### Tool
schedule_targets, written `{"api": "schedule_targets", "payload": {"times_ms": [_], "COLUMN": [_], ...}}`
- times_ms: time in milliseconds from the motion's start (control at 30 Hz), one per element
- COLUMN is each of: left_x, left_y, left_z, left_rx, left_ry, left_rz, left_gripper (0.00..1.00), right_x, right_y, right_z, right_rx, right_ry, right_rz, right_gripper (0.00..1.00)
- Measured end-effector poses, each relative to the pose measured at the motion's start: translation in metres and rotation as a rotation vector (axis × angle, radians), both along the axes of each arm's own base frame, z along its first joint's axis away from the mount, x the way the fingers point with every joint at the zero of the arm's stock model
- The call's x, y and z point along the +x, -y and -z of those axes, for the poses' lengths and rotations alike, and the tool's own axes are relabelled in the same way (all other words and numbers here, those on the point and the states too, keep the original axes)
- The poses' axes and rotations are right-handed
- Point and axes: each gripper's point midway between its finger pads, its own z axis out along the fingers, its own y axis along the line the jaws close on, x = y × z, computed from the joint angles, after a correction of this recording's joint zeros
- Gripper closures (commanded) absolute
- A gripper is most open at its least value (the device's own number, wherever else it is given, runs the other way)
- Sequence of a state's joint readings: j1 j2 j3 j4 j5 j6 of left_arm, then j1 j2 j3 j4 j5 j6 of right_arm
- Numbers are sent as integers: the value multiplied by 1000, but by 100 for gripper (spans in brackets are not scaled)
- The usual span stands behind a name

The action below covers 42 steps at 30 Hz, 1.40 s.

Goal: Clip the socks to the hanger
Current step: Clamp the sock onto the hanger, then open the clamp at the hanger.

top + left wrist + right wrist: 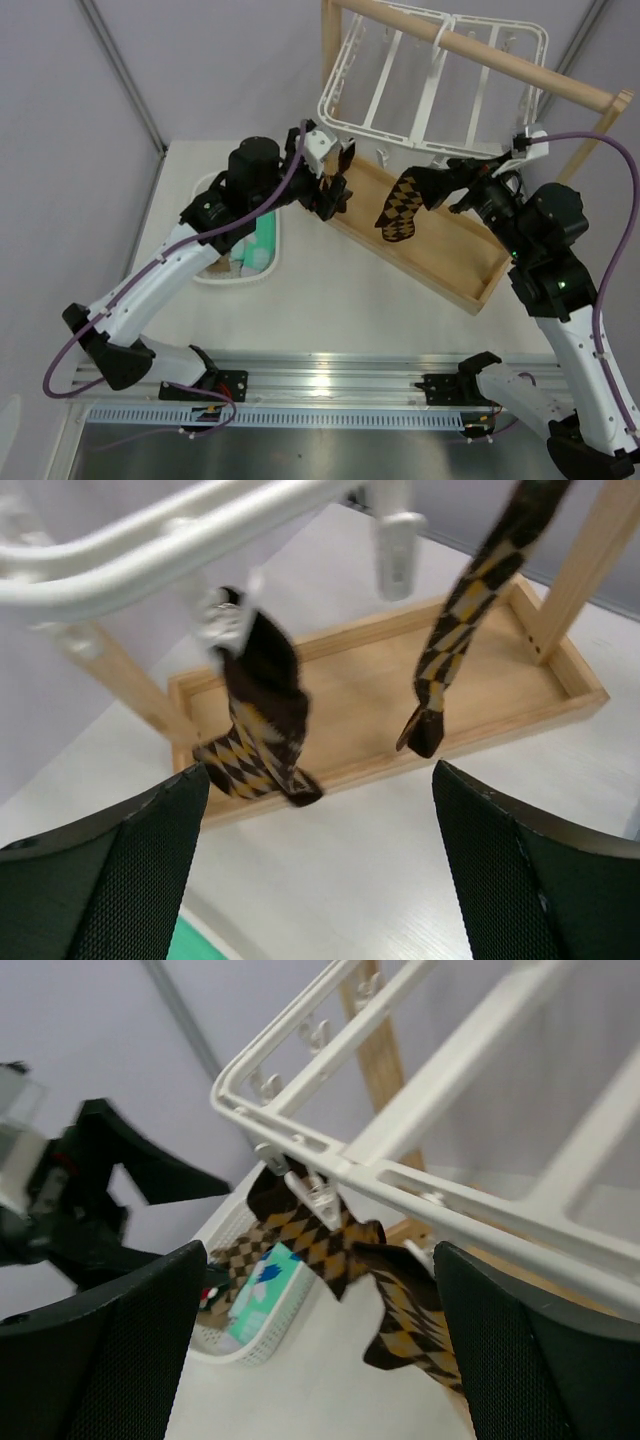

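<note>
The white grid hanger (430, 90) hangs from the wooden rod. Two brown-and-tan argyle socks hang from its front edge: one at the left (343, 185), held by a white clip (225, 620), and one to its right (400, 205). My left gripper (328, 195) is open and empty, just left of the left sock (262, 720). My right gripper (445, 185) is open and empty, just right of the second sock (410, 1320). Both socks show in each wrist view, with the second sock (450, 650) in the left one and the left sock (315, 1240) in the right one. A mint green sock (262, 240) lies in the basket.
The white oval mesh basket (212, 272) sits on the table left of centre, under my left arm, holding more socks (255, 1295). The wooden stand's tray base (460, 280) lies below the hanger, and its upright post (328, 50) rises at the left.
</note>
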<state>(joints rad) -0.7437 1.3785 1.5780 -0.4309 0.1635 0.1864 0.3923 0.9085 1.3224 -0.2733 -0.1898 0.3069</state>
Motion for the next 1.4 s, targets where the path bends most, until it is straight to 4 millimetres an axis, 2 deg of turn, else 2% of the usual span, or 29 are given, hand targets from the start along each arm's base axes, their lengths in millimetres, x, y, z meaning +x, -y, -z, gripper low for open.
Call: {"api": "schedule_targets", "payload": {"times_ms": [100,267,333,433,600,800,1267,1367,1400], "left_x": [-1,-13,-16,-19,-19,-19,-24,-26,-27], "left_y": [-24,-72,-89,-103,-108,-110,-115,-117,-117], "left_z": [-13,-32,-35,-34,-18,-2,2,1,1], "left_rx": [-69,-196,-234,-264,-253,-225,-224,-228,-230], "left_ry": [-24,-45,-52,-70,-116,-144,-150,-148,-147], "left_rz": [-135,-343,-415,-479,-526,-543,-545,-544,-544], "left_gripper": [2,0,1,0,0,1,0,0,1], "right_x": [1,3,2,0,-6,-6,33,38,39], "right_y": [26,58,68,83,100,107,99,100,100], "right_z": [4,14,16,18,18,15,33,37,37], "right_rx": [8,-7,-18,-38,-54,-79,-163,-177,-177], "right_ry": [-28,-74,-85,-93,-90,-72,-87,-93,-92], "right_rz": [140,311,361,432,505,541,565,575,577], "right_gripper": [3,3,4,5,8,10,22,29,36]}}
